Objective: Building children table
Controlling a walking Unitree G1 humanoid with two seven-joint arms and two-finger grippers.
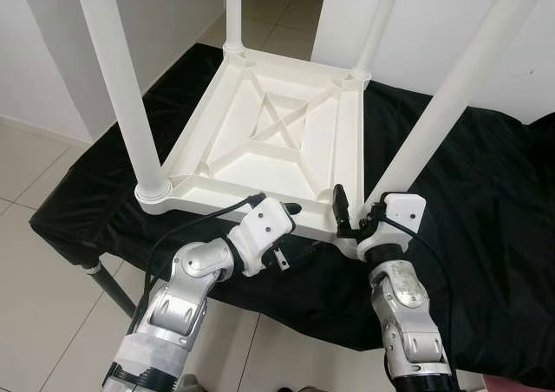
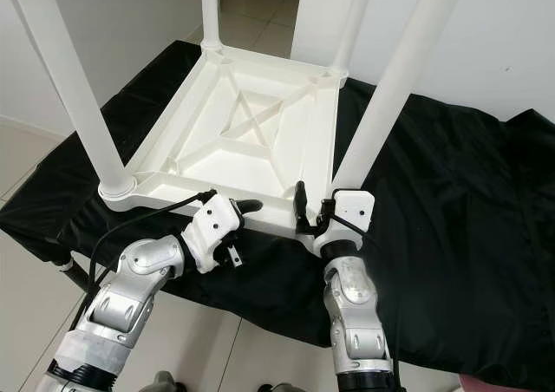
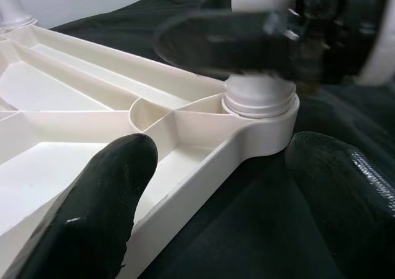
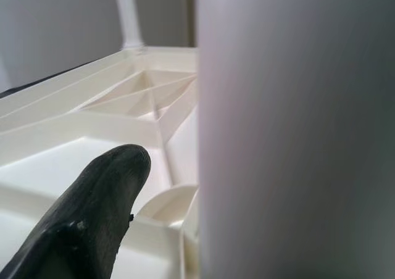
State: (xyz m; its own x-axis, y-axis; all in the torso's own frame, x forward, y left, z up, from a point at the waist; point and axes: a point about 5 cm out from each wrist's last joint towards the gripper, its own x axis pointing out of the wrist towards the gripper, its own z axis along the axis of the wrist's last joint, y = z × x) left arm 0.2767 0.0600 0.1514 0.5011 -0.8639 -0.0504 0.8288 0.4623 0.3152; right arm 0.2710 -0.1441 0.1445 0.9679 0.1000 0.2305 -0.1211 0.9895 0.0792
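Table point(image 1: 286, 140) upside down, legs up | left fingers point(image 3: 105, 192) open astride rim | right fingers point(image 4: 92, 217) around leg point(image 1: 451, 88)

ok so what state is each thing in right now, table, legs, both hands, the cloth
white table top: upside down on the cloth, ribbed underside up
four legs: all standing upright in the corner sockets
near right leg: seated in its socket, right hand around its base
right hand: open, fingers either side of that leg
left hand: open, at the table's near edge, gripping nothing
black cloth: spread out, wrinkled
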